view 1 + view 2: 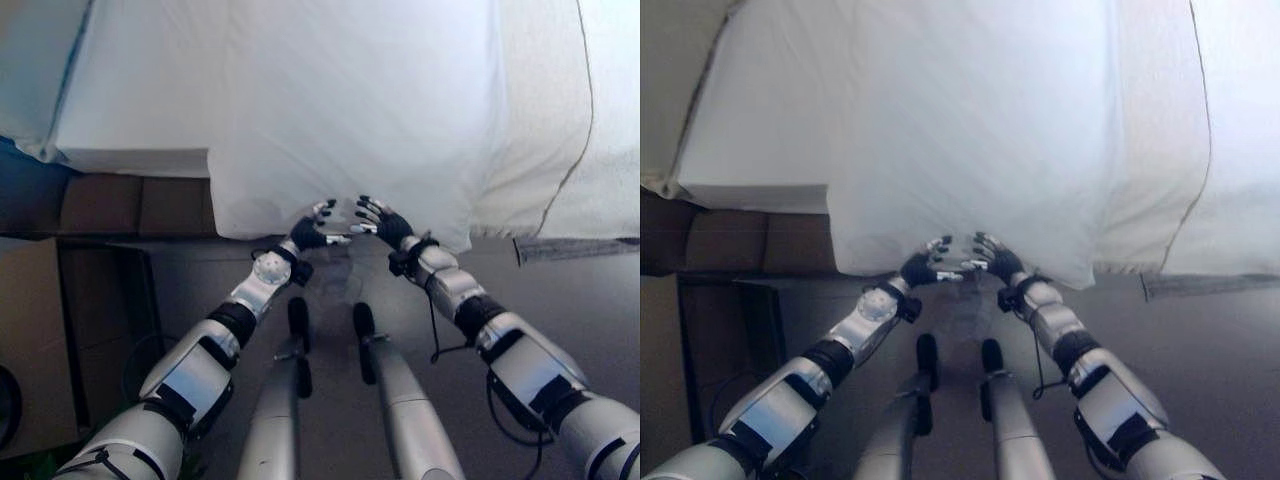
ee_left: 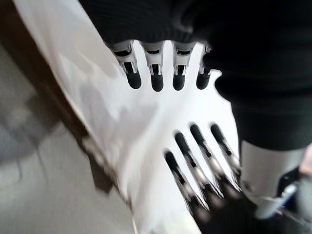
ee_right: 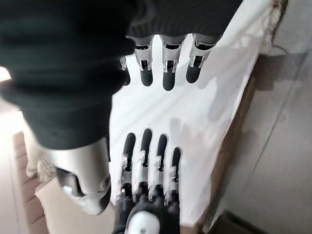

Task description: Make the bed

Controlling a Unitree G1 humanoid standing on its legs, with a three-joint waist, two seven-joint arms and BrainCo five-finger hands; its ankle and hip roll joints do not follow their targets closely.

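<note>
A: Hands first?
B: Left hand (image 1: 312, 232) and right hand (image 1: 383, 224) are side by side at the hanging hem of the white cloth bed cover (image 1: 340, 110). Fingers on both are straight and spread, gripping nothing; fingertips sit at the cloth, contact unclear.
A: Which way does the cover lie from them?
B: Straight ahead and above. It drapes over the near side of the bed (image 1: 130, 160), and its lower edge runs left to right beneath the hands. Both hands look equally near, centred on the hanging flap.
A: Counts?
B: One white cover, one bed, two hands. A seam line (image 1: 585, 100) curves down the cloth off to the right. Grey floor (image 1: 560, 290) below.
A: Next move?
B: Probably pinch the hem, I'd guess.
</note>
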